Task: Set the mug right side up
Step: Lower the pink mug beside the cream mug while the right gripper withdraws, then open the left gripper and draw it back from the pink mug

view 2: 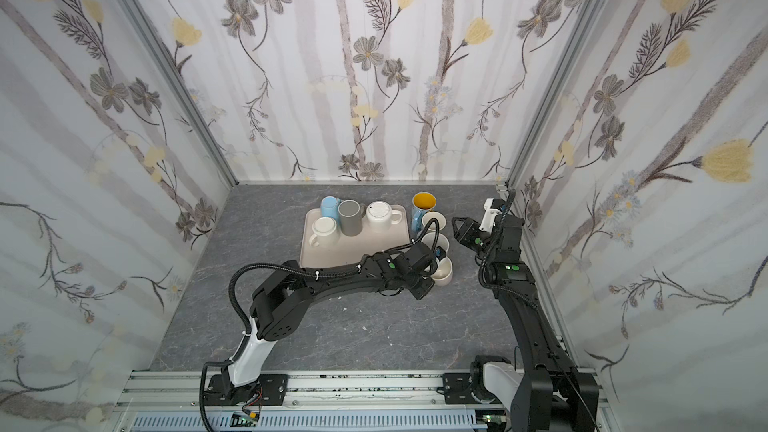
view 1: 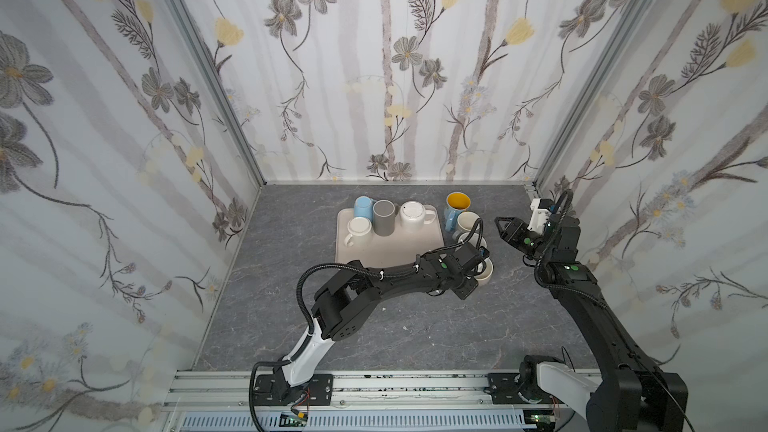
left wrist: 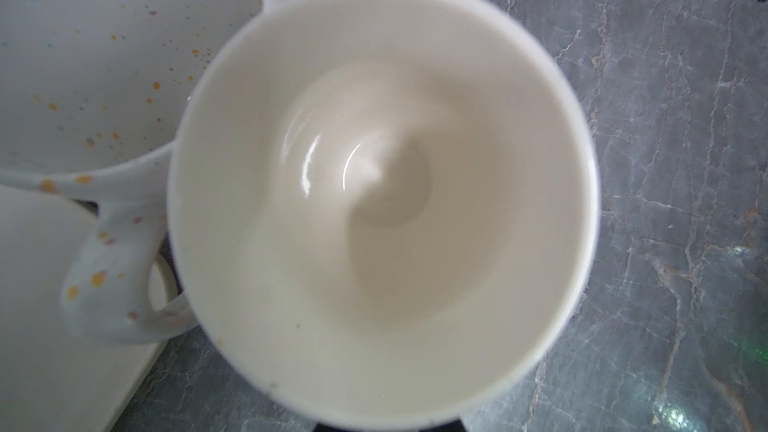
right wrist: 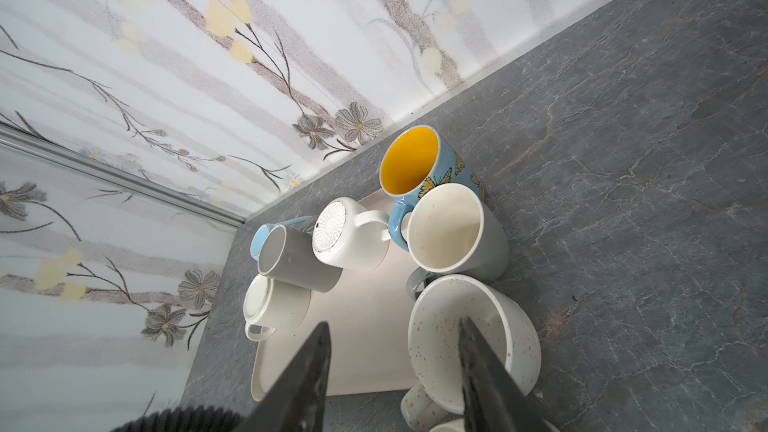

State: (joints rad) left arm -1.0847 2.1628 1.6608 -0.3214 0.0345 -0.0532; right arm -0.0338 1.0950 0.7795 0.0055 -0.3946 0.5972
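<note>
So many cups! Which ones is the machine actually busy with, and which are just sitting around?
In the job: plain cream ceramic mug, upright at the left gripper; four upside-down mugs on the rectangular beige tray.
Lying about: yellow-lined blue butterfly mug; speckled white mug; open, empty right gripper.

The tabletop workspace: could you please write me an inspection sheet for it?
Surface: grey marbled tabletop, no spills seen.
Job's things: light blue mug, grey mug, ribbed-base white mug, plain white mug upside down on beige tray; butterfly mug, pale mug, speckled mug, cream mug upright beside it.
Clutter: nothing seen.
End effectors: left end effector at cream mug, jaws hidden; right end effector open, empty.
Cables: black hose loops off each arm.
Surroundings: floral wallpaper walls; aluminium rail in front.
</note>
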